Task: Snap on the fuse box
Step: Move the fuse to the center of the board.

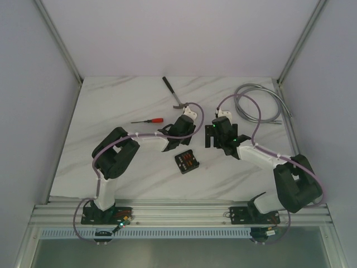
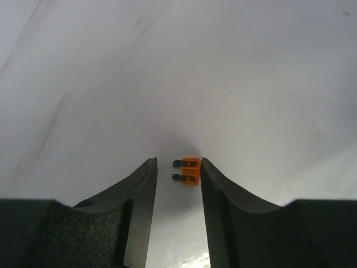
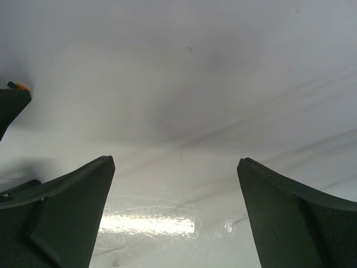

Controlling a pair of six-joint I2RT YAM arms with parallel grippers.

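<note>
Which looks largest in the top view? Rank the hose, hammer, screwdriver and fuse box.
1. Grey hose, clearly largest.
2. Hammer and red screwdriver: alike in length, not ranked.
3. Fuse box, smallest.

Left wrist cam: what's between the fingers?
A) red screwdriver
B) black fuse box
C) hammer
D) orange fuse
D: a small orange fuse sits between the fingertips of the left gripper, close against one finger. The fuse box lies on the table between the arms, in neither gripper.
</note>
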